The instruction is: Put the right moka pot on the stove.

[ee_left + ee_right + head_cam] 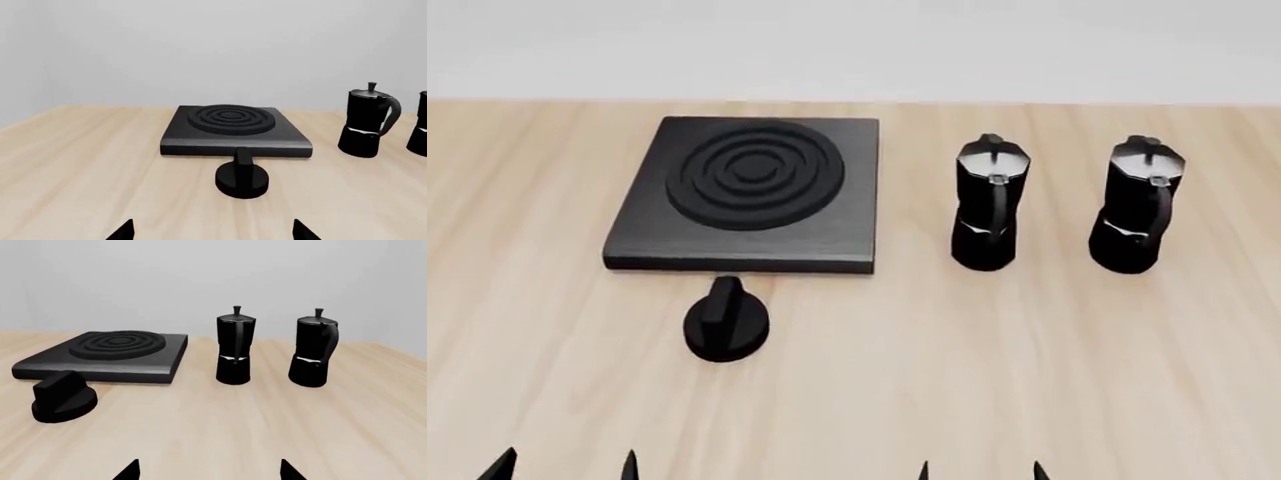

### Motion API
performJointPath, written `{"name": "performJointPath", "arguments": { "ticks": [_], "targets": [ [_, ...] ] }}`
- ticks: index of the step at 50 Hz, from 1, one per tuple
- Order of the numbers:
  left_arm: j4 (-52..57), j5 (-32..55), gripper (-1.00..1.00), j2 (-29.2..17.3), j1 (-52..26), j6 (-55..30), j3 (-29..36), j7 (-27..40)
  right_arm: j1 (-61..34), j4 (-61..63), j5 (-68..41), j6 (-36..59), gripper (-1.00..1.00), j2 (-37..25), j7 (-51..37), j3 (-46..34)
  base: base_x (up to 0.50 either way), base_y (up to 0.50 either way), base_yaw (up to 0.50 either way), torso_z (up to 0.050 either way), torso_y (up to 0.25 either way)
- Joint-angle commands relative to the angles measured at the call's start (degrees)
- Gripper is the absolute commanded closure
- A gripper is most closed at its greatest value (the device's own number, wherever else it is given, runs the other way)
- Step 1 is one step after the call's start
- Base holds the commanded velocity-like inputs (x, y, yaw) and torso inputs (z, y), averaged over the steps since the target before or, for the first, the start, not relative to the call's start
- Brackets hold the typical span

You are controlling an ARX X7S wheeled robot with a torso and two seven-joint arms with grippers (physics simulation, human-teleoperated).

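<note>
Wooden table [1068,360]; right moka pot [1134,205] upright; pincers' tips barely visible.

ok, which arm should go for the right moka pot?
Right. The right gripper sits nearer the right moka pot; the left gripper would have to cross past the knob and other pot.

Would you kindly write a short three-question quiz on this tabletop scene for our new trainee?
1. True or false: the stove already carries a pot.
2. Which pot stands nearer the stove? A) the right moka pot B) the left moka pot
3. Fill in: the round knob sits on the table in ____ of the stove, on the robot's side.

Key: 1 false; 2 B; 3 front.
</note>
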State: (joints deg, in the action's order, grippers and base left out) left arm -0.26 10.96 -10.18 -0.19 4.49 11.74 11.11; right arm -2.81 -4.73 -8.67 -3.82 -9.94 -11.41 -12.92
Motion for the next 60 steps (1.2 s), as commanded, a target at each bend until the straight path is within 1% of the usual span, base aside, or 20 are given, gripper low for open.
{"name": "performJointPath", "arguments": {
  "ticks": [1,60],
  "targets": [
    [-0.4,0.2,-1.0,-0.2,0.0,0.5,0.4,0.3,0.1,0.1,-0.3,-0.1,-1.0,-0.3,-0.4,-0.3,0.21,0.02,0.0,0.0,0.0],
    [-0.1,1.4,-1.0,-1.5,-0.2,0.9,1.9,2.1,-0.2,-0.3,-1.7,-0.7,-1.0,-1.6,-1.6,-1.8,0.2,0.02,0.0,0.0,0.0]
  ]
}}
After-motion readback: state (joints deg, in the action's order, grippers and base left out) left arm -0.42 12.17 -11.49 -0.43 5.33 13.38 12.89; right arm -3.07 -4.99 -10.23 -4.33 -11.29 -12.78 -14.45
